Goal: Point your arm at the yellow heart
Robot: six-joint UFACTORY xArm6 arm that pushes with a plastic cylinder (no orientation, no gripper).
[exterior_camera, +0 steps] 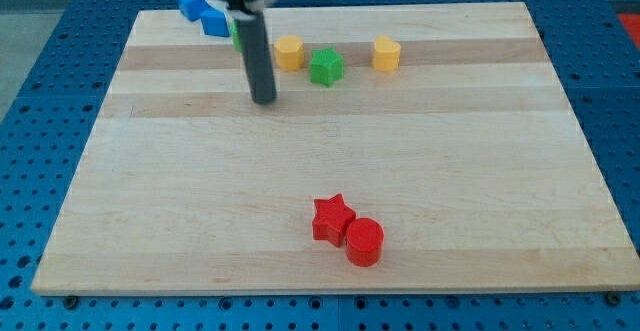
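While my tip (264,99) rests on the bare board, the yellow heart (386,53) sits well off to the view's right of it, near the top edge.

Nothing touches the rod's end; it has no jaws, only a plain dark point. Just to its upper right stands a yellow block (289,52), its shape unclear, with a green star (325,67) beside that. Two blue blocks (203,11) lie at the top left corner of the wooden board (150,221), a green block partly hidden behind the rod. A red star (332,218) touches a red cylinder (364,241) near the bottom.
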